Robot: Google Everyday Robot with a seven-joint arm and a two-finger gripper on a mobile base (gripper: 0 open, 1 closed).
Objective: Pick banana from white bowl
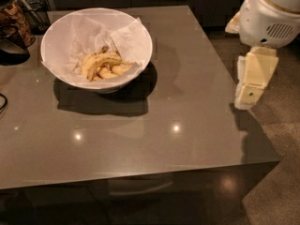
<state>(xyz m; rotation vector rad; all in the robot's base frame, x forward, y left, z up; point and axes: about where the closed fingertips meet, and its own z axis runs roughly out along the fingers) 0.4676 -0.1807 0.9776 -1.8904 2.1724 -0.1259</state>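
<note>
**Fig.** One grey table [187,102] bears one white bowl [54,55] in the upper left of the frame, lined with crumpled paper [89,29]. The banana [101,60], the longest and most curved, lies on top of a small pile in the bowl's middle. You can make out perhaps three or four fruits, but they overlap and resist an exact count. One gripper [248,95] hangs at the right of the frame, just past the table's right edge, well apart from the bowl. You see nothing held in it; whether it is open or closed you cannot tell. The arm [272,13] above it is cut off by the frame. Dark clutter [11,50] at upper left is cropped and hard to identify.
</note>
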